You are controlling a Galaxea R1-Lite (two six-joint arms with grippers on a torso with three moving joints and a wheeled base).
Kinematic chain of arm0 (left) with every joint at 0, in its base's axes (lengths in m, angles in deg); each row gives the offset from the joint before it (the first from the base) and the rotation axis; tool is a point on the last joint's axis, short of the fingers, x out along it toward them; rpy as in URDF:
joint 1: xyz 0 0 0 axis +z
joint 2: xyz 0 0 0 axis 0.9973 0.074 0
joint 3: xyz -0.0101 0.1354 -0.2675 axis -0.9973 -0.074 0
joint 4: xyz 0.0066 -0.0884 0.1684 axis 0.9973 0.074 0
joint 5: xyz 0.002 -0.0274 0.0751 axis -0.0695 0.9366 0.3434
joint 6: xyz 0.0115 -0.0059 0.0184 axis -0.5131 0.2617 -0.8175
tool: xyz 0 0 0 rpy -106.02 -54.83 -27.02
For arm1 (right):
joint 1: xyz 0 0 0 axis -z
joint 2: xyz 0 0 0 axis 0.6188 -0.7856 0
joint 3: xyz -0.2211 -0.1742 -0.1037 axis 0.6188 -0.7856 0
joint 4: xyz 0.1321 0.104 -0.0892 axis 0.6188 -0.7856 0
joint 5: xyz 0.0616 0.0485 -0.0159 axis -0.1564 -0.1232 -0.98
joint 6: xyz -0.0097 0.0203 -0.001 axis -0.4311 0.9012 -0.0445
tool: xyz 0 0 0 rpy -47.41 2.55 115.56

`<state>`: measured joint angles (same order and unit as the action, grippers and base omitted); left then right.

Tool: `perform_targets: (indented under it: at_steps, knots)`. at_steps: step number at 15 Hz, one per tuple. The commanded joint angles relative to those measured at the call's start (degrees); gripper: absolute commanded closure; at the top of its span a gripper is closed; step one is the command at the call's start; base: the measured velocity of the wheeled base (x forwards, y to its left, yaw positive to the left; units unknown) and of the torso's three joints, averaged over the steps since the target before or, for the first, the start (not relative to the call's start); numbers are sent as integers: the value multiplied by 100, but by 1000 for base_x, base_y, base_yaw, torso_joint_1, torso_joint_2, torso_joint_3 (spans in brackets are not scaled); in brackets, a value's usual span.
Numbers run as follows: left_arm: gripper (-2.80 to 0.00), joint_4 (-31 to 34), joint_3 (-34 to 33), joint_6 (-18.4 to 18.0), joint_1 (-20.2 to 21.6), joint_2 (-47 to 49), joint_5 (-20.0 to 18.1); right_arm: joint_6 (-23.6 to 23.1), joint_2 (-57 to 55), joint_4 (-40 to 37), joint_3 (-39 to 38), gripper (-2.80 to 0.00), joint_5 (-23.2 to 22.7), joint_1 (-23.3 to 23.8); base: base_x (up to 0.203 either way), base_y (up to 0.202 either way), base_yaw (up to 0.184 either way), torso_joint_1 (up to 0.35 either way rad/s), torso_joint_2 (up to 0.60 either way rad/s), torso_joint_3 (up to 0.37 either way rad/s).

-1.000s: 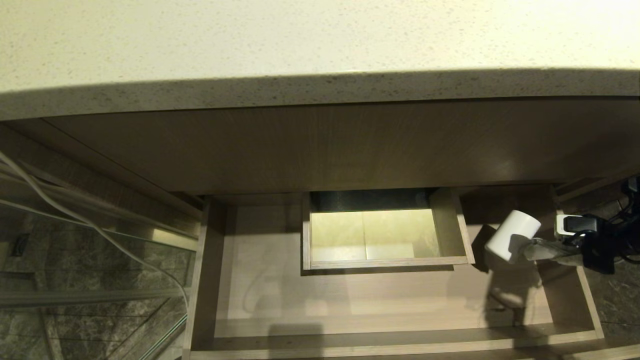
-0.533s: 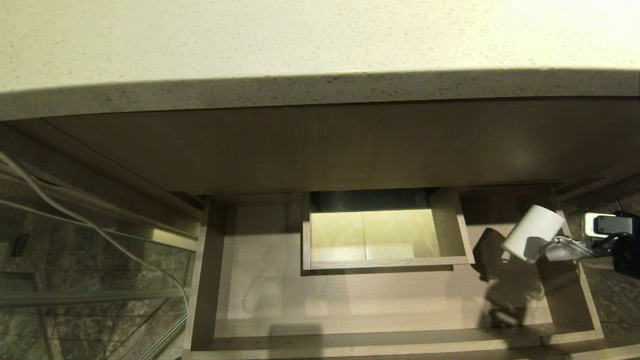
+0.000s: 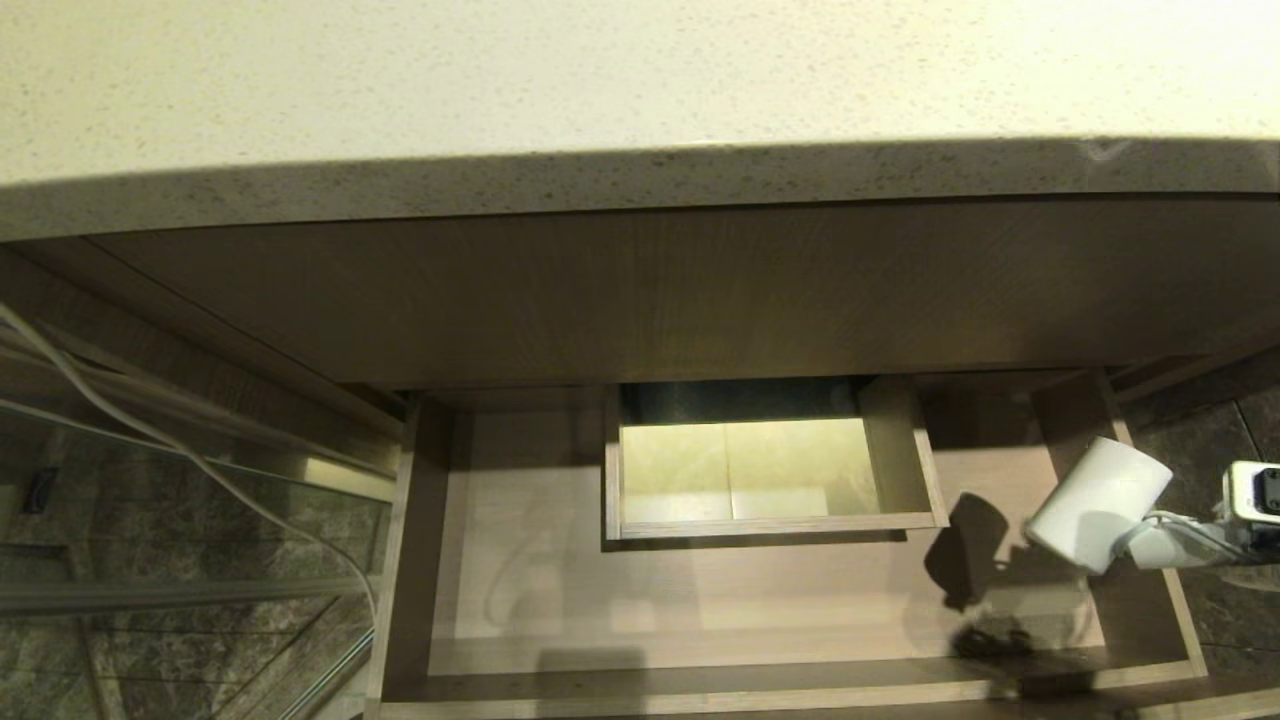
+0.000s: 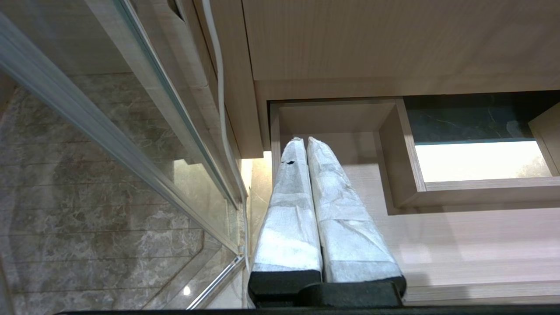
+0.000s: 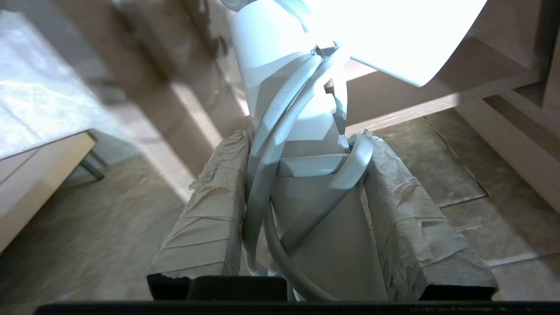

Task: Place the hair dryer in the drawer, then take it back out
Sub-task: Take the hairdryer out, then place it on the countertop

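Note:
The drawer (image 3: 700, 600) stands pulled out, its floor bare, with a boxed notch (image 3: 770, 524) at the rear. The white hair dryer (image 3: 1095, 500) hangs in the air over the drawer's right wall, barrel slanting up and right, throwing a shadow on the floor. My right gripper (image 5: 305, 135) is shut on its cord-wrapped handle (image 5: 302, 109), reaching in from the right edge of the head view. My left gripper (image 4: 305, 140) is shut on nothing and sits parked near the drawer's left end (image 4: 459, 245).
A speckled countertop (image 3: 600, 80) and a wood-grain vanity panel (image 3: 700, 290) overhang the drawer's rear. A glass panel with a white cable (image 3: 150, 440) stands to the left. Marble floor (image 3: 1230, 600) lies to the right.
My right gripper has carried the hair dryer to the right and higher, from inside the drawer's right end to above its right wall. The left arm has not moved.

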<state>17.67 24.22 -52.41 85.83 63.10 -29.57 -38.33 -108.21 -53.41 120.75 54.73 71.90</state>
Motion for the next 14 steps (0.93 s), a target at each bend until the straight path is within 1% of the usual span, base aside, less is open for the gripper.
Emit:
perform_targets:
  at_steps: [1,6,9,13,14]
  knots:
    - [0,-15,-229,4,1,0,-1,-52,683,-274,-91,0,-14,8,0,0,0,0,0,0]
    - [0,-8,-229,4,1,0,-1,-25,1790,-944,-105,0,-85,0,0,0,0,0,0,0]
    - [0,-8,-229,4,1,0,-1,-23,2156,-1345,-207,0,-563,-1,0,0,0,0,0,0]
    - [0,-8,-229,4,1,0,-1,0,2374,-1331,-337,0,-716,4,0,0,0,0,0,0]
    - [0,-8,-229,4,1,0,-1,-11,2376,-1348,-347,0,-816,1,0,0,0,0,0,0]
